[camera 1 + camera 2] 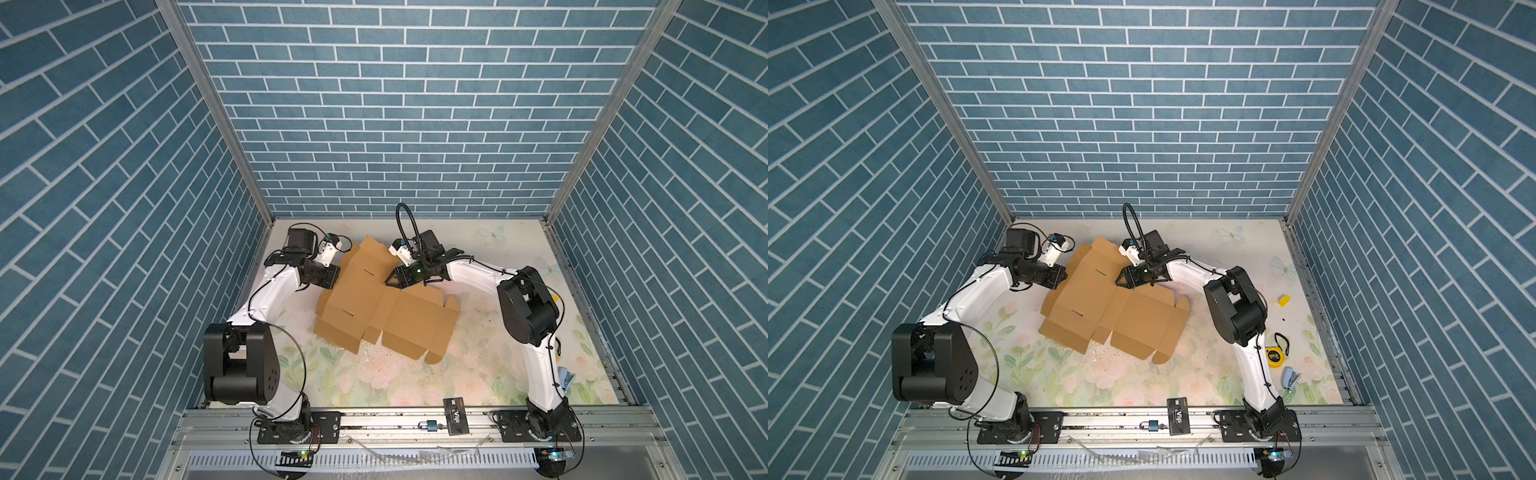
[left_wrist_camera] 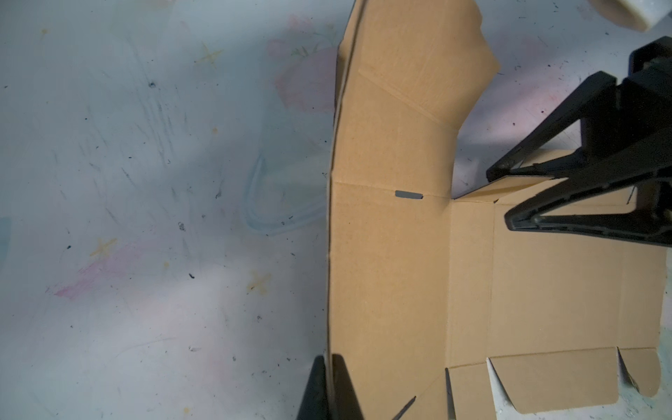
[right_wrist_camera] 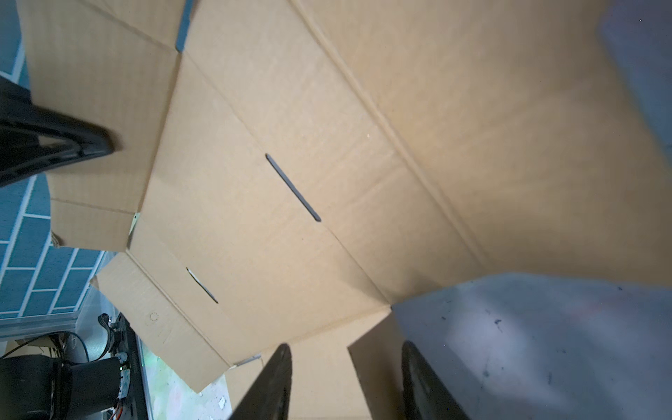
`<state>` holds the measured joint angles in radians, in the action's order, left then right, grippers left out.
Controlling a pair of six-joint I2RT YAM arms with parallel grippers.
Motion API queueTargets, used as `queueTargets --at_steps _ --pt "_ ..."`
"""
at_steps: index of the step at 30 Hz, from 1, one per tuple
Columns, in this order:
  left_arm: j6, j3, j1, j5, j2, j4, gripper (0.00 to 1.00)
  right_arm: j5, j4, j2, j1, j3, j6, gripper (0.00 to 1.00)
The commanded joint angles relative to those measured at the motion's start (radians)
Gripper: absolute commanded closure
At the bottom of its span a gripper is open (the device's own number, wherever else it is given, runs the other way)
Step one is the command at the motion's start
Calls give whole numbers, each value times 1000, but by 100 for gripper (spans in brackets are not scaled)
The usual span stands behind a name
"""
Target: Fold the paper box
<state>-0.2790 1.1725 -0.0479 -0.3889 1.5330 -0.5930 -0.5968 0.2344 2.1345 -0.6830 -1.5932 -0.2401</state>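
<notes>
The paper box (image 1: 374, 309) lies opened out on the floral table (image 1: 415, 374), a tan sheet of creased panels and flaps, and both arms are on it — one at each side. The left gripper (image 1: 332, 286) sits at the sheet's edge farthest from the other arm. The left wrist view shows it plainly: its fingers (image 2: 343, 385) are pressed together on that edge, pinching the cardboard, which stands up from the pinch and curves away ahead of it. Over to the right gripper (image 1: 390, 280) — it's down at the opposite side, where a far flap meets the middle panel, jaws spread with a clear gap. In the right wrist view a corner of cardboard lies in that gap with bare table beside it; whether it touches either finger, I can't tell. Between the two grippers runs the broad panel with its narrow slot (image 2: 409, 195), and a second slot (image 3: 202, 285) shows further along. A rounded tab (image 1: 434, 356) lies flat on the right gripper's side, nearer that arm's base.
</notes>
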Motion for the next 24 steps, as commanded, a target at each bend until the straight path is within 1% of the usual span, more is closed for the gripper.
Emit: queueTargets --at_steps 1,5,9,12,15,19,24 --pt "-6 6 -10 -1 -10 -9 100 -15 -63 -65 -13 50 -36 51" --pt "1 30 -10 0 -16 -29 100 -17 -24 -60 -22 35 -59 52" --pt "2 20 -10 4 -17 -12 100 -16 -71 -78 -33 80 -49 51" --pt "3 21 -10 3 -27 -23 100 -8 -39 -65 -35 63 -66 51" --pt "-3 2 -10 8 -29 -6 100 -17 -92 -68 -43 97 -64 51" --pt "-3 19 -10 9 -28 -24 100 -6 -56 -48 -47 75 -69 52" --pt "-11 6 -10 27 -33 -12 100 3 -63 -54 -49 93 -41 53"
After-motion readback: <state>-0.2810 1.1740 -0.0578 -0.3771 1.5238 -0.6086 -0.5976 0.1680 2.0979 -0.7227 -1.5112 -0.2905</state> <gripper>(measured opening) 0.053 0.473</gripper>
